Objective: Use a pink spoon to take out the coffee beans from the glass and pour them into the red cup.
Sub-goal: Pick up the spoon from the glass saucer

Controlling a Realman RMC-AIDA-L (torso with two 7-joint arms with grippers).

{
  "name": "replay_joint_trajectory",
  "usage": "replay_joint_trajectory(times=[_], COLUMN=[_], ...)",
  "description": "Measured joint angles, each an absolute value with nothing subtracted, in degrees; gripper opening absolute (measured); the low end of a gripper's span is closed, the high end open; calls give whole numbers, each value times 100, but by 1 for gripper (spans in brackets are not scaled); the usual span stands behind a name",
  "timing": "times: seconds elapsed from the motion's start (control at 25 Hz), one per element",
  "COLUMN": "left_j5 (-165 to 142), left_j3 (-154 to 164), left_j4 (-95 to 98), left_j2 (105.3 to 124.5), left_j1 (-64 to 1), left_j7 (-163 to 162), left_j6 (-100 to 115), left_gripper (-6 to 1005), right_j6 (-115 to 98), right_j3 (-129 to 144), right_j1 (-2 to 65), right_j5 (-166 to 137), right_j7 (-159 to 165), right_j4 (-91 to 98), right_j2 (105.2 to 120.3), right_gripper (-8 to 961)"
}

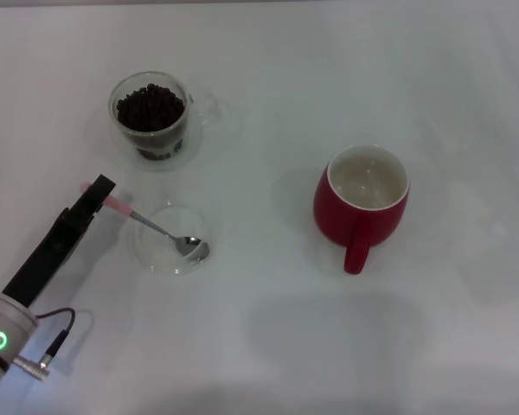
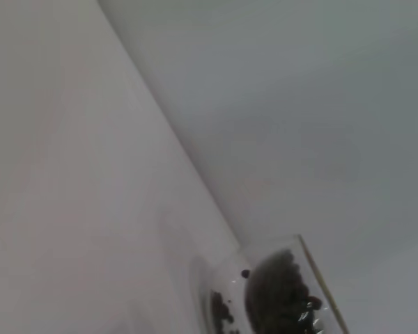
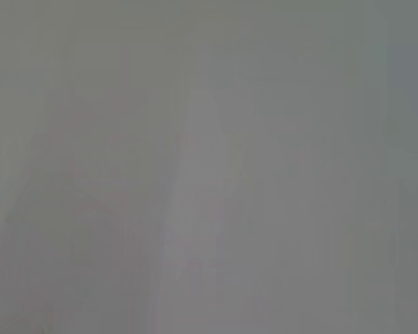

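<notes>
The pink spoon [image 1: 160,229] lies with its metal bowl in a shallow clear dish [image 1: 158,259] and its pink handle end pointing left. My left gripper [image 1: 99,192] is at that handle end and is not yet shut on it; pink shows on both sides of the black tip. The glass [image 1: 152,117], full of coffee beans [image 1: 150,105], stands behind the dish. It also shows in the left wrist view [image 2: 313,278], with the beans [image 2: 275,296] inside. The red cup [image 1: 362,206] stands to the right, its inside empty and its handle toward me. My right gripper is out of view.
The white table [image 1: 268,346] carries only these things. The left arm [image 1: 43,259] reaches in from the lower left. The right wrist view shows only a grey blur.
</notes>
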State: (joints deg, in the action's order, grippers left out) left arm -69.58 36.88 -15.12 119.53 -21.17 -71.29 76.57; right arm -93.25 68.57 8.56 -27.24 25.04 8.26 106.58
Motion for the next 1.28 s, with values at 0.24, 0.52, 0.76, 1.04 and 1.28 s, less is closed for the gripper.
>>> replay_joint_trajectory(times=[0.24,0.52,0.76,1.04,1.28], left_j5=[-6961,-7093,-7177,-7178,-7175], left_j3=[3690,3700,3705,3753,3754], left_j4=[-1443,-1310,-1291,-1198,-1143], left_j2=[11944,11935,11935,11935,11934], left_j1=[-2114,-2126,-2220,-2222,-2192], left_j7=[-7204,-7398,-7445,-7487,-7551], left_j6=[7562,7466,7360,7328,7205], left_gripper=[401,347,315,278,247], right_j6=[-9399,-9494,-9562,-9586,-9691], right_j3=[6850,6849,6839,6837,6837], right_j1=[850,832,833,835,775], right_j5=[-2732,-2734,-2733,-2733,-2732], right_j7=[2504,2504,2507,2513,2529], right_j4=[833,835,835,835,835], right_j2=[10680,10703,10722,10765,10778], right_gripper=[634,634,634,634,634])
